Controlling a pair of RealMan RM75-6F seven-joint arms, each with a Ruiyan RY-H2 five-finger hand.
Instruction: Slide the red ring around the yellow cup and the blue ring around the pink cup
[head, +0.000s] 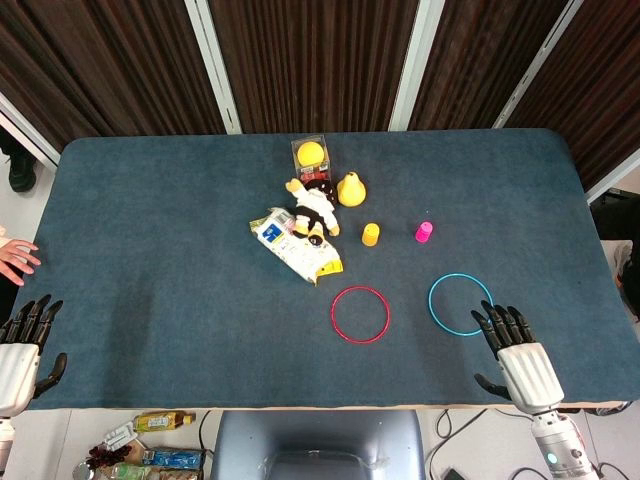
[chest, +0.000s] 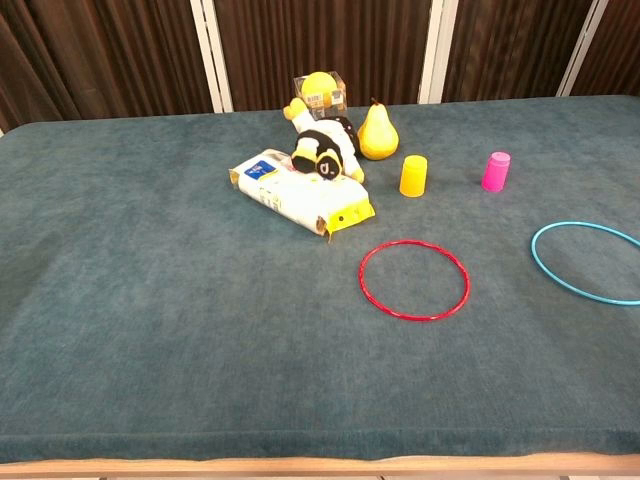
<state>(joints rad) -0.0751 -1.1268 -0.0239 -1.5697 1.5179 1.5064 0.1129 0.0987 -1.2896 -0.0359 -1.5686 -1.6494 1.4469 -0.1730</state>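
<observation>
A red ring (head: 360, 314) (chest: 414, 279) lies flat on the blue table, in front of a small upside-down yellow cup (head: 371, 234) (chest: 413, 175). To its right a blue ring (head: 460, 304) (chest: 590, 261) lies flat in front of a pink cup (head: 424, 232) (chest: 495, 170). My right hand (head: 514, 352) hovers at the near right edge with fingers spread, its fingertips at the blue ring's near right rim; it holds nothing. My left hand (head: 24, 345) hovers at the near left edge, fingers apart and empty. Neither hand shows in the chest view.
To the left of the cups lie a white and yellow packet (head: 295, 246) (chest: 300, 194), a plush toy (head: 312, 212) (chest: 325, 147), a yellow pear (head: 350, 189) (chest: 377, 132) and a clear box with a yellow ball (head: 311, 155) (chest: 320, 93). A person's hand (head: 15, 259) shows at the left edge.
</observation>
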